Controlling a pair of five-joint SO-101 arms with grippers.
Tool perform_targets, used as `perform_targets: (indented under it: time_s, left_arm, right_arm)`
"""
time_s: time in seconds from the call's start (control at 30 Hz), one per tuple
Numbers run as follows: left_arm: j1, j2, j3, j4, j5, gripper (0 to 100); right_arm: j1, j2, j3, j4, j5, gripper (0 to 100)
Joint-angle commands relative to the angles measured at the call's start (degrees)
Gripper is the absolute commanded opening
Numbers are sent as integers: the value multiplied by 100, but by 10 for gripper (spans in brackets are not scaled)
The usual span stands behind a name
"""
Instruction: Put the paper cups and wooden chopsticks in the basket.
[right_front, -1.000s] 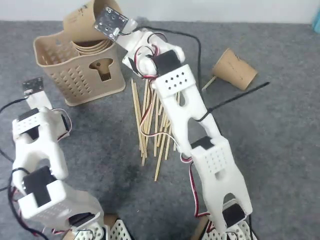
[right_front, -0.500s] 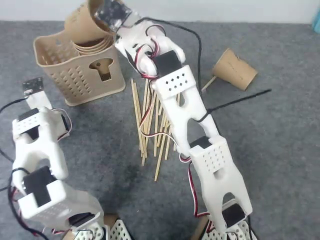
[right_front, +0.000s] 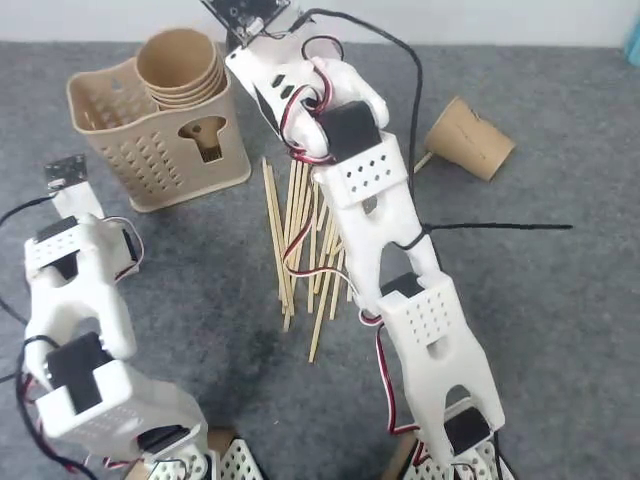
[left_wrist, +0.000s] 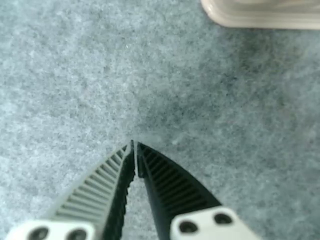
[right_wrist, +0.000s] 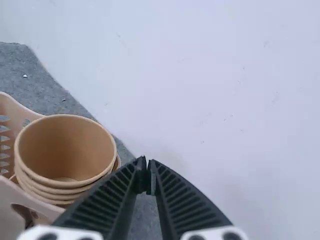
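Right gripper (right_wrist: 146, 172): closed on nothing, raised just past the far side of the basket (right_front: 150, 165). Left gripper (left_wrist: 135, 147): closed, empty, low over bare bench (right_front: 560, 330) near the basket's base.

Task items:
- Stack of paper cups (right_front: 180, 65) stands upright, nested, inside the basket.
- One loose paper cup (right_front: 468, 138) lies on its side, well apart from the basket, beyond my right arm.
- Wooden chopsticks (right_front: 283, 270) lie in a loose fan on the bench, starting just beside the basket's nearest corner.

Judged step: fetch the loose cup with the right arm.
- Open wide before descending.
- Come in at the mouth and pinch one wall near the rim, lightly, since paper should crush easily.
- Lift clear, turn it upright, then lower it straight into the stack.
- A single stick pokes out at that cup's mouth and may drag along.

Unclear:
- The high view cuts off my right gripper's tips at its upper edge.
- My right arm covers part of the chopstick fan, so no count.
- Cups in the stack: several rims, exact number uncertain.
- The stack blocks the basket's interior, so I cannot tell whether any sticks are already in.
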Motion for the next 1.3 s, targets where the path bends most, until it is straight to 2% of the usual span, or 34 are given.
perform_targets:
  time_s: [0.0,0.23,0.37,0.5,0.6,0.73,0.93,1.1,1.27]
  left_arm:
    - [26,-35,-145,-132,35,12]
    - [26,-35,-154,-132,35,12]
    - [26,-35,-154,-132,35,12]
    - [26,-35,-154,-132,35,12]
    - [26,-35,-154,-132,35,12]
    - [26,-35,-154,-132,35,12]
    - [26,-35,-145,-132,35,12]
    - [26,-35,-136,-132,35,12]
    - [18,-35,-136,-132,35,12]
  right_arm:
    - [-40,-567,-615,1174,-70,12]
    - [145,-1525,-571,3987,-62,10]
    - [1086,-1938,-554,3969,-141,9]
    - [1886,-2281,-211,3969,-571,9]
    - [2334,-2844,782,3969,-668,9]
    - [2747,-3925,2848,3943,-642,12]
    - [3134,-4611,5213,2703,-79,13]
    - [3257,-4145,5829,1218,-79,13]
    - [3257,-2967,5960,154,-53,13]
